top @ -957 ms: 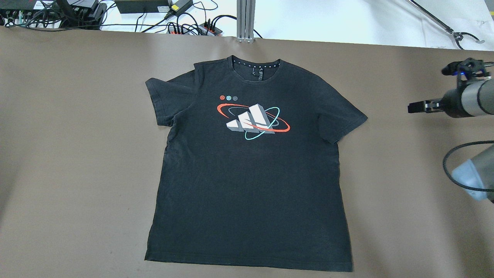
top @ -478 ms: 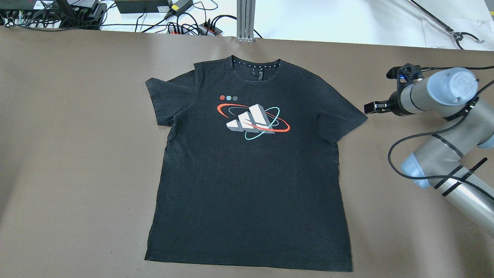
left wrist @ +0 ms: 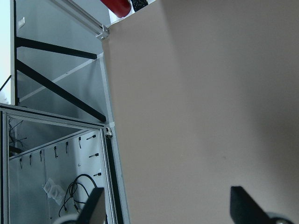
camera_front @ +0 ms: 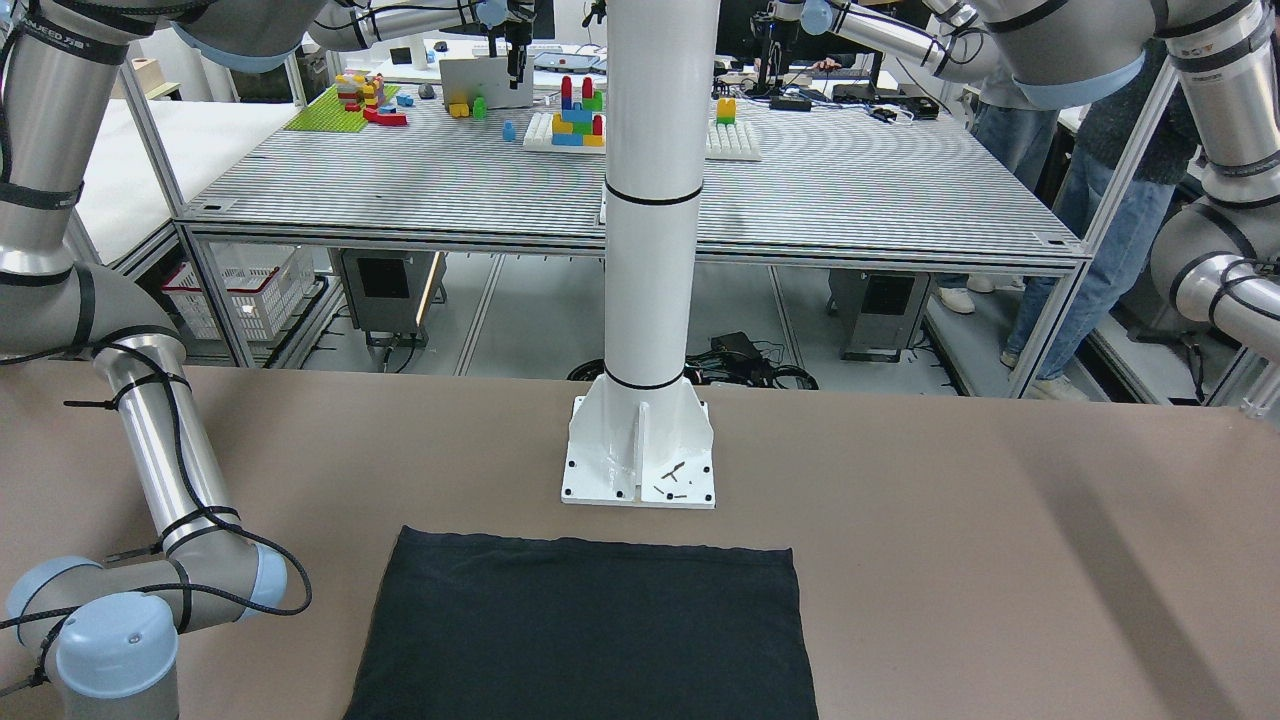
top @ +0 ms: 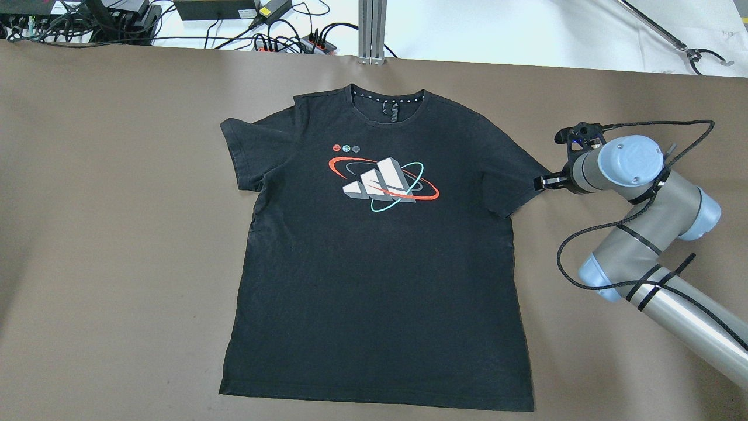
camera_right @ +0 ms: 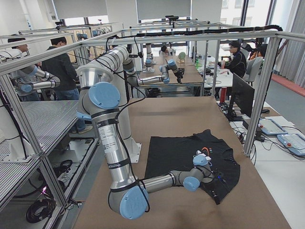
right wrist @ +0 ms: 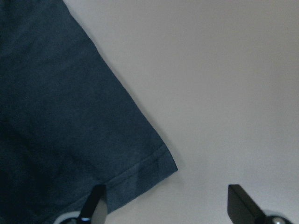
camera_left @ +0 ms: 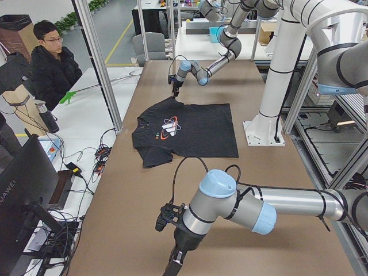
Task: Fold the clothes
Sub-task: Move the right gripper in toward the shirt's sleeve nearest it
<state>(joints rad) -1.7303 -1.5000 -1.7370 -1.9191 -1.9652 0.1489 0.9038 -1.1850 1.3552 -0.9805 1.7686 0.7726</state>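
Note:
The clothes are one black T-shirt (top: 374, 263) with a white, red and teal chest print, lying flat and face up on the brown table. It also shows in the front-facing view (camera_front: 585, 630) and the exterior left view (camera_left: 190, 129). My right gripper (top: 540, 182) hovers at the tip of the shirt's right-hand sleeve. In the right wrist view it (right wrist: 168, 207) is open, with the sleeve's hemmed corner (right wrist: 154, 158) between the fingers. My left gripper (left wrist: 168, 207) is open and empty over bare table near the table's edge, out of the overhead view.
The white pillar's base plate (camera_front: 638, 460) stands just behind the shirt's bottom hem. Cables and power strips (top: 280, 41) and an aluminium post (top: 372, 29) line the far edge. A seated person (camera_left: 52, 63) is beside the table.
My right arm has swung in from the right edge toward the shirt. Its gripper went from well clear of the sleeve to right at the sleeve's tip. The shirt has not moved.

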